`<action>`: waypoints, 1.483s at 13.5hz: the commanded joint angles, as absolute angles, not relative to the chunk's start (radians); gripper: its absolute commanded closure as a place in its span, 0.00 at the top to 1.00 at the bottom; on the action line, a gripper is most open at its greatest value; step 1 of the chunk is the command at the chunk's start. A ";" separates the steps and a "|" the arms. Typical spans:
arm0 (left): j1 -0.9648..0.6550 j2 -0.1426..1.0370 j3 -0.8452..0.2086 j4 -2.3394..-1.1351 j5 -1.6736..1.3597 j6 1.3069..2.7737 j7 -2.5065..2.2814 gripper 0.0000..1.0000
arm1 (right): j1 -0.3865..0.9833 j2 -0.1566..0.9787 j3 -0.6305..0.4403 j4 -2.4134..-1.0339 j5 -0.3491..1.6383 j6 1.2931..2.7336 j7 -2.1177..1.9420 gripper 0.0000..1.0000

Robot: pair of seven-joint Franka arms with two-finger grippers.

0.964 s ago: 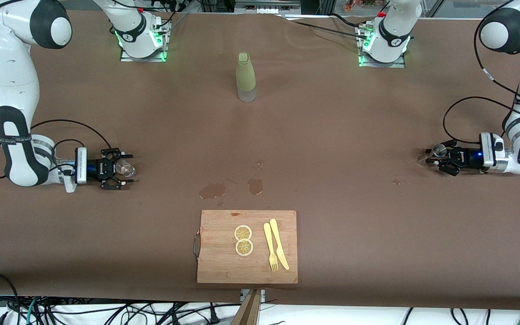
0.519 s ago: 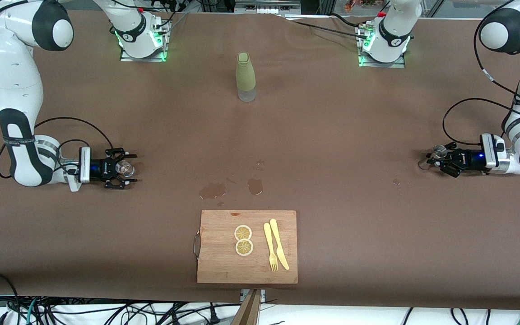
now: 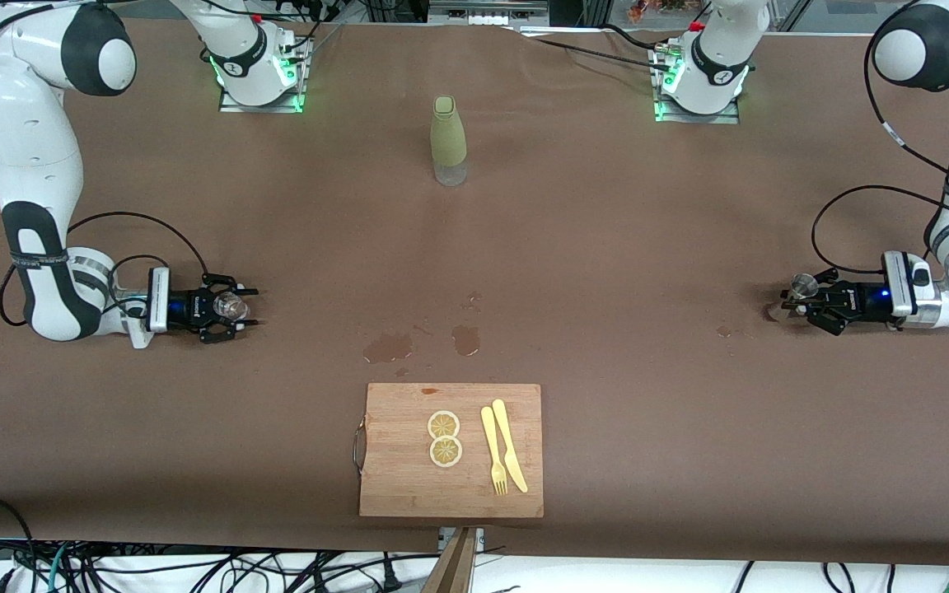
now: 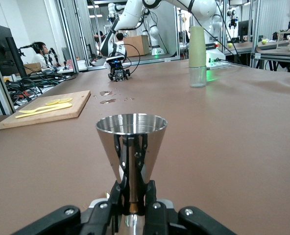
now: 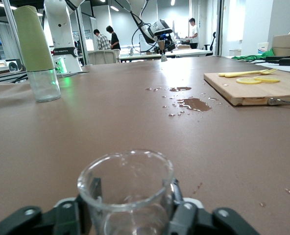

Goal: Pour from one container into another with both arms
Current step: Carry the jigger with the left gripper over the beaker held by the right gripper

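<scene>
A clear glass (image 3: 234, 305) stands upright between the fingers of my right gripper (image 3: 227, 308), low over the table at the right arm's end. In the right wrist view the glass (image 5: 125, 183) fills the gripper (image 5: 131, 203), and it looks empty. My left gripper (image 3: 796, 300) is shut on the narrow waist of a steel jigger (image 3: 801, 286), low over the left arm's end of the table. In the left wrist view the jigger's cone (image 4: 131, 139) rises upright above the gripper (image 4: 132, 194). I cannot see into the jigger.
A green-sleeved bottle (image 3: 448, 140) stands mid-table toward the bases. Wet spill patches (image 3: 388, 347) lie between it and a wooden cutting board (image 3: 409, 486). The board holds lemon slices (image 3: 444, 437) and a yellow fork and knife (image 3: 503, 445).
The left gripper has risen slightly over the table, with both containers held upright. The left gripper has also moved slightly away from the bases.
</scene>
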State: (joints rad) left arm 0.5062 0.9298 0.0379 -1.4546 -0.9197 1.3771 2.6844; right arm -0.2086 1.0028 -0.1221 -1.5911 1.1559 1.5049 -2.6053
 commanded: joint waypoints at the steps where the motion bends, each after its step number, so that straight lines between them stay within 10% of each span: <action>1: 0.427 0.842 -0.009 -1.529 -0.934 1.465 2.594 0.00 | -0.209 1.014 -0.120 -1.598 1.167 1.496 -2.629 0.41; 10: 0.137 0.844 -0.228 -1.537 -1.169 1.885 2.379 0.00 | -0.190 1.009 -0.098 -1.559 1.253 1.502 -2.484 0.25; 20: -0.317 0.905 -0.207 -1.503 -1.575 2.284 2.306 0.00 | -0.176 0.983 0.040 -1.312 1.166 1.634 -2.082 0.26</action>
